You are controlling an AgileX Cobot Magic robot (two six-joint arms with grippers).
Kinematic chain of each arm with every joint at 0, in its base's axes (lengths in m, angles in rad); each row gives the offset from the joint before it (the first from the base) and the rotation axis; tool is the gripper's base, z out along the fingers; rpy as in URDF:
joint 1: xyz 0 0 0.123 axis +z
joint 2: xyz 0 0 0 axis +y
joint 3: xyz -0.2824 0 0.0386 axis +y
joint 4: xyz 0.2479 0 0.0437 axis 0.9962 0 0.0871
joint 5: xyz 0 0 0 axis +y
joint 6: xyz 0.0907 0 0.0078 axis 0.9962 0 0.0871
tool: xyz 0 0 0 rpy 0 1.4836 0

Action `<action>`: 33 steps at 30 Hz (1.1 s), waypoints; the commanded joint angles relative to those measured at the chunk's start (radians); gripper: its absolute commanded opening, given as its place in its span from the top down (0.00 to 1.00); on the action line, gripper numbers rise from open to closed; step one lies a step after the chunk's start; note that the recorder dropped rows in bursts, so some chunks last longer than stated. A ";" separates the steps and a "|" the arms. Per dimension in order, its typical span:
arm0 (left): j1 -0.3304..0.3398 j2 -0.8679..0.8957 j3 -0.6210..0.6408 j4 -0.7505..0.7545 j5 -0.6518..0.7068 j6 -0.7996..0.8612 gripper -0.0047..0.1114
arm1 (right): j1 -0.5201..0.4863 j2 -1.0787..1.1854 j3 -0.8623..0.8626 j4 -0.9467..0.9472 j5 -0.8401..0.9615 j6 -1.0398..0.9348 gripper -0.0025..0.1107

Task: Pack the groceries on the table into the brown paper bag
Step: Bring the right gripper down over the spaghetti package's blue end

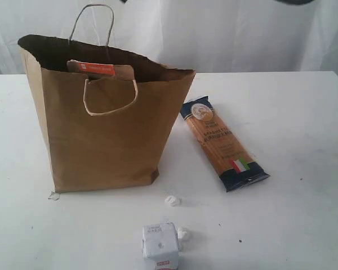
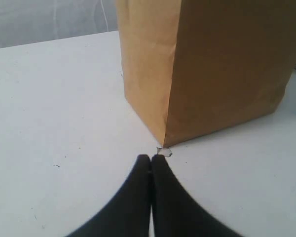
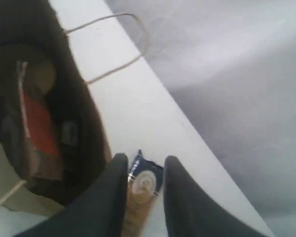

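Exterior view: before the table [image 1: 304, 112], slightly raised, facing the white backdrop [image 1: 242, 34]; whole brown paper bag [image 1: 101, 140] framed.
Left wrist view: low over the tabletop, close to the bag's bottom corner.
Right wrist view: high, looking down into the bag's mouth, onto the long spaghetti packet [image 3: 143, 182].
Shared: bag in all 3; packet in exterior and right wrist.

The brown paper bag [image 1: 101, 140] blocks the centre-left of the exterior view. Its mouth is open upward, though the brown orange-labelled pouch [image 1: 98, 68] stands inside by the front wall. The long spaghetti packet [image 1: 222, 143] lies slantwise just right of the bag, leaving a narrow strip between them. The white carton [image 1: 160, 247] and two small white lumps [image 1: 172, 200] interrupt the bottom centre. Bare counter [image 1: 304, 214] spreads across the right and lower left.
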 commanded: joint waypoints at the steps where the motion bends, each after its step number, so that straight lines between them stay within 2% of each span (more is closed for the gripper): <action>1: 0.005 -0.005 0.004 -0.005 0.002 -0.006 0.96 | -0.056 -0.136 0.097 -0.085 0.017 0.057 0.76; 3: 0.005 -0.005 0.004 -0.005 0.002 -0.006 0.96 | -0.098 -0.191 0.166 -0.078 0.017 0.082 0.72; 8: 0.005 -0.005 0.004 -0.005 0.002 -0.006 0.96 | -0.239 -0.291 0.389 0.002 -0.017 0.130 0.50; 11: 0.005 -0.005 0.004 -0.005 0.002 -0.006 0.96 | -0.333 -0.324 0.521 0.090 -0.075 0.126 0.43; 16: 0.005 -0.005 0.004 -0.005 0.002 -0.006 0.96 | -0.452 -0.334 0.750 0.279 -0.270 0.040 0.43; 21: 0.005 -0.005 0.004 -0.005 0.002 -0.006 0.96 | -0.505 -0.301 0.913 0.370 -0.425 -0.046 0.43; 26: 0.005 -0.005 0.004 -0.005 0.002 -0.006 0.96 | -0.505 -0.211 0.997 0.399 -0.481 -0.106 0.43; 33: 0.005 -0.005 0.004 -0.005 0.002 -0.006 0.96 | -0.505 -0.057 1.010 0.512 -0.600 -0.213 0.41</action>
